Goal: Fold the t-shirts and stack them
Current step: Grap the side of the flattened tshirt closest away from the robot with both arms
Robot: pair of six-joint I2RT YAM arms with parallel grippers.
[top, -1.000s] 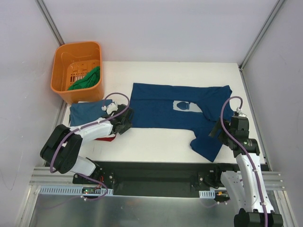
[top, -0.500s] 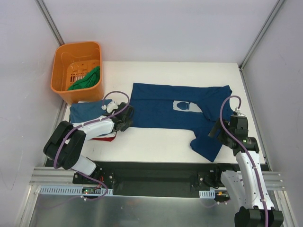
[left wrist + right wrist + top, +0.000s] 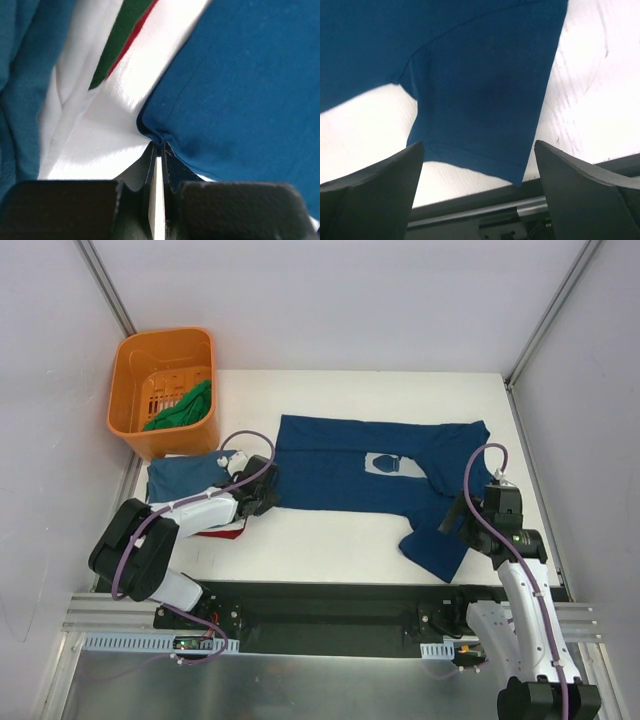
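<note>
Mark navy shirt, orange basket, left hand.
navy shirt [image 3: 330,475]: top external view, on the flat body panel.
orange basket [image 3: 172,440]: top external view, on the near outer wall.
left hand [image 3: 158,148]: left wrist view, between the fingertips pinching the shirt's edge.

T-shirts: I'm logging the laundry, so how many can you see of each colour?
Dark blue t-shirt: 1
Teal t-shirt: 1
Green t-shirts: 2, one stacked
Red t-shirt: 1
White t-shirt: 1
Total: 6
</note>
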